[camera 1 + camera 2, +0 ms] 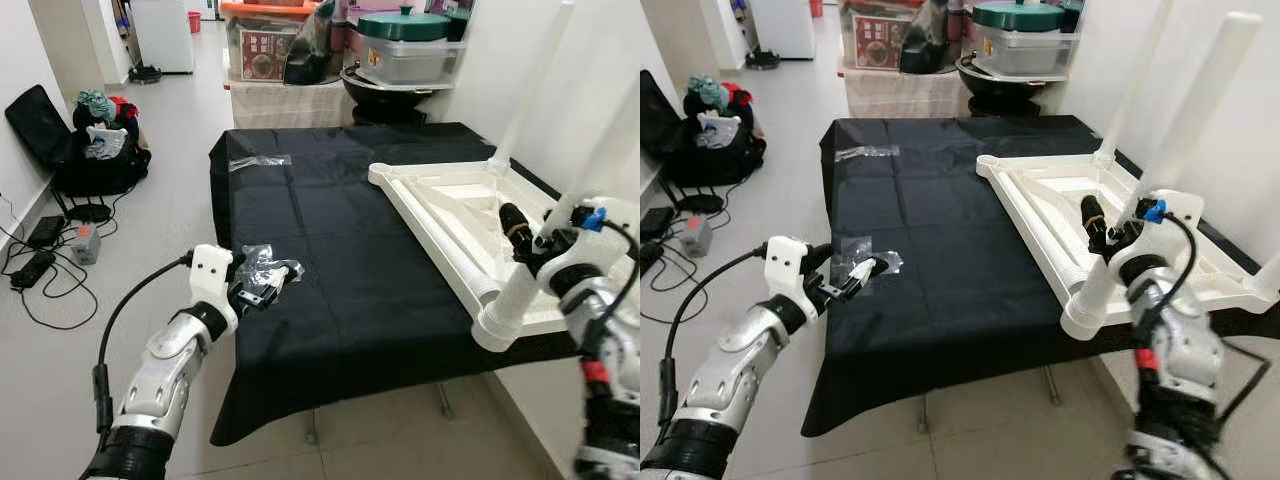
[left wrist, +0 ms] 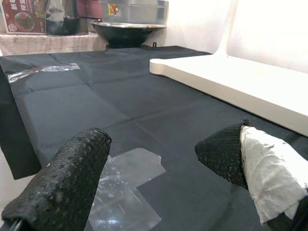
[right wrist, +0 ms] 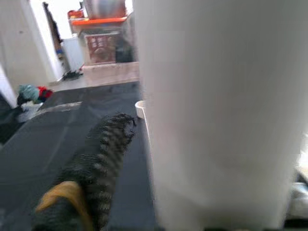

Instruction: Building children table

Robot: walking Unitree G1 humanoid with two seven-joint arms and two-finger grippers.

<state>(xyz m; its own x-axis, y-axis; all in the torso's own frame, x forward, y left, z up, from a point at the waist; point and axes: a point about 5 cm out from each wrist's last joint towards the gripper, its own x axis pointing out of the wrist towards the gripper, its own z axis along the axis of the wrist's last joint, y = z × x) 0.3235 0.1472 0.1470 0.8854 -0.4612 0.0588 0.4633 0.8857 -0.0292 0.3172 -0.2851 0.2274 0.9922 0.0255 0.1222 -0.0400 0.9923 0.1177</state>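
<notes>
Right pincer [image 1: 520, 240] open around rigid, light table leg [image 1: 520, 290] at 3 o'clock; mid-shaft. Left pincer [image 1: 262, 285] apart.

a lived-in home: a tiled floor [image 1: 180, 130] runs into a hallway, a black bag [image 1: 85, 150] stuffed with clothes leans on the wall, cooking pots [image 1: 405, 45] and storage boxes [image 1: 265, 40] crowd a shelf behind a desk [image 1: 330, 260] under black cloth.
</notes>
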